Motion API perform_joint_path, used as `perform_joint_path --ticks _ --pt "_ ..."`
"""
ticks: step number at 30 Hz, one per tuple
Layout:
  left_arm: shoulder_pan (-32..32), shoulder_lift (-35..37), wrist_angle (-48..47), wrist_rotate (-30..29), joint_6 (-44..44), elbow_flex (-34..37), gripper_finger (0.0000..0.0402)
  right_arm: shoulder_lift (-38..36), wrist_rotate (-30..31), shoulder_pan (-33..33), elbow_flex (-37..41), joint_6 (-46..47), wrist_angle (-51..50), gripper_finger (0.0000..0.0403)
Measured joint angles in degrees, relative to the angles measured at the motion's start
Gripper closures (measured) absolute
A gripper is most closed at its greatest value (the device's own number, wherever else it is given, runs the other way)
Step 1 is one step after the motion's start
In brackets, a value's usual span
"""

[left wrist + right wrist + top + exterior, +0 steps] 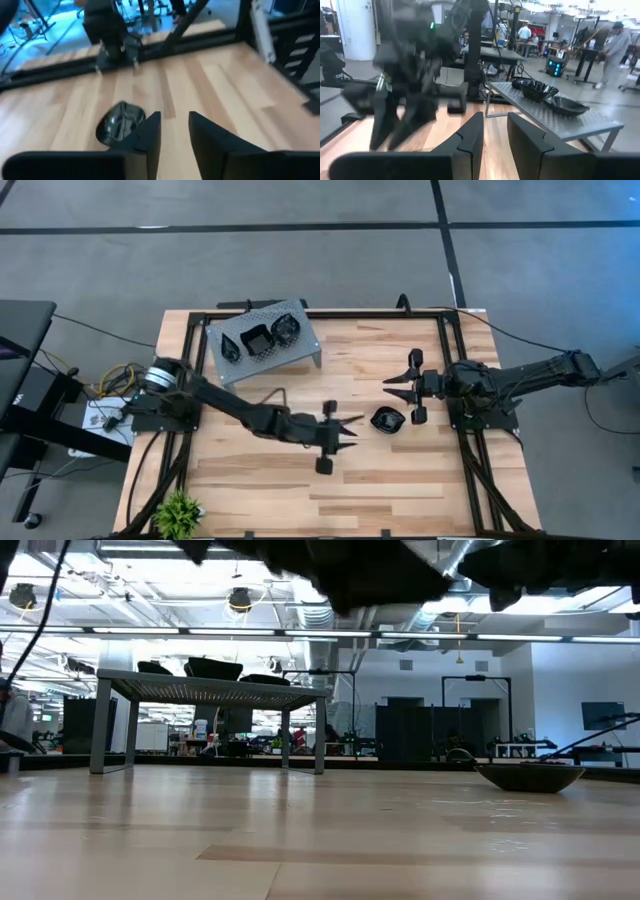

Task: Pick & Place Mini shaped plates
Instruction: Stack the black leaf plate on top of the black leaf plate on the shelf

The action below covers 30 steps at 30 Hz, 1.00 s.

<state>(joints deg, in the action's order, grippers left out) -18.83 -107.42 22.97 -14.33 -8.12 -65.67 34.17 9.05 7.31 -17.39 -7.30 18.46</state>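
One plate (387, 419) lies flat on the table (400, 480), well apart from the stand (262, 340), which carries three more plates (258, 339). The left gripper (347, 434) hangs just beside the lone plate on its stand side, fingers (150, 135) parted a little and empty. The right gripper (393, 386) hovers near the plate on its far side, fingers (470, 137) slightly apart, holding nothing. Risk: both grippers crowd the same plate, so an approach by either could strike the other arm. The glossy, shallow rim could slip from a narrow pinch or skid across the wood.
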Motion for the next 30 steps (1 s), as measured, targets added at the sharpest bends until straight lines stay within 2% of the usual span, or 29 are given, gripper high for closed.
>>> perform_joint_path --ticks 4,8,13,18,24,30 --pt "1.0 -3.6 -0.1 -1.7 2.4 0.0 0.0275 0.0 -1.9 0.7 0.0 2.3 -5.7 0.0321" --pt "2.7 -4.1 0.0 -1.9 4.1 0.0 0.0257 0.8 -2.1 2.7 0.0 5.1 -11.5 0.0321" --pt "3.0 -3.4 -0.5 -1.9 5.5 0.0 0.0256 4.6 -1.6 5.3 0.0 15.9 -21.0 0.0321" --pt "2.8 -2.9 -1.8 -1.7 5.4 0.0 0.0263 10.3 -3.4 11.2 0.1 24.4 -23.1 0.0321" --pt "2.9 -2.9 -2.5 -1.7 5.4 0.0 0.0266 17.6 1.8 18.5 0.0 20.5 -22.6 0.0321" --pt "2.9 -2.9 -2.8 -1.7 5.4 0.0 0.0266 23.7 6.0 22.6 0.0 22.1 -22.7 0.0321"
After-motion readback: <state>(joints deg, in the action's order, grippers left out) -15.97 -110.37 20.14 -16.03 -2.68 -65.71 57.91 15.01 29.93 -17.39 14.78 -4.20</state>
